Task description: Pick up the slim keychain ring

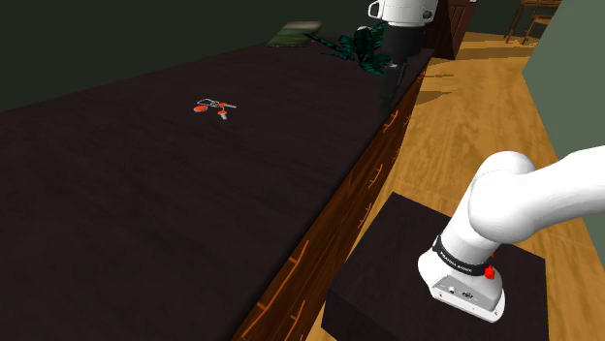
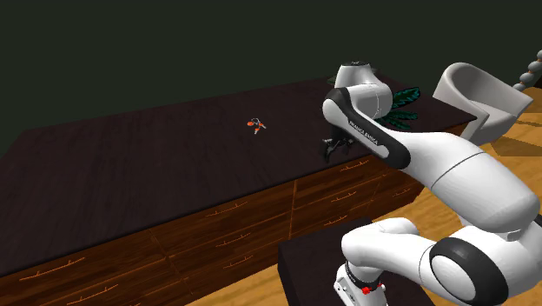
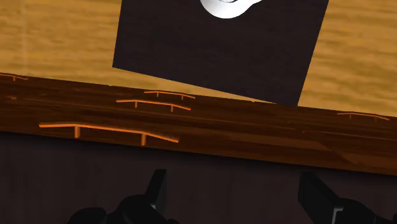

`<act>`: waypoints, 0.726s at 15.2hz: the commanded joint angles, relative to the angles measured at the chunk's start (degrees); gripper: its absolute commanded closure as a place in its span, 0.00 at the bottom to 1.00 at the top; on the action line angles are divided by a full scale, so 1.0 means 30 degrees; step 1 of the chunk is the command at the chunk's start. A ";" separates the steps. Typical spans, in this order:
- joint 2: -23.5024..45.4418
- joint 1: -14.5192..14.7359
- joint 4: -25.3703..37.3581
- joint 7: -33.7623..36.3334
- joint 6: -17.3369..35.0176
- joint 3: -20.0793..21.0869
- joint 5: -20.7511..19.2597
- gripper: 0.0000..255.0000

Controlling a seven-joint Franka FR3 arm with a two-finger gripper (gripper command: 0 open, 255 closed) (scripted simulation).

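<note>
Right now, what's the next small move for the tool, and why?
Probably swing the tool over the counter toward the keychain. The tool hangs open near the counter's front edge, holding nothing, while the keychain lies farther in, toward the second exterior view's left.

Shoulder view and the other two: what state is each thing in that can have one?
Keychain: lying flat on the dark countertop, not held.
Hand: open, empty, near the countertop's front edge.
Drawers: shut.
Plant: upright at the countertop's far end.
</note>
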 commanded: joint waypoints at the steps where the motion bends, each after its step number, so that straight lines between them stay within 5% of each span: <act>1: 0.0000 0.0000 0.0000 0.0000 0.0000 0.0000 0.0000 0.00; 11: 0.6820 0.0533 0.4643 0.0228 0.2732 0.1261 0.0646 0.00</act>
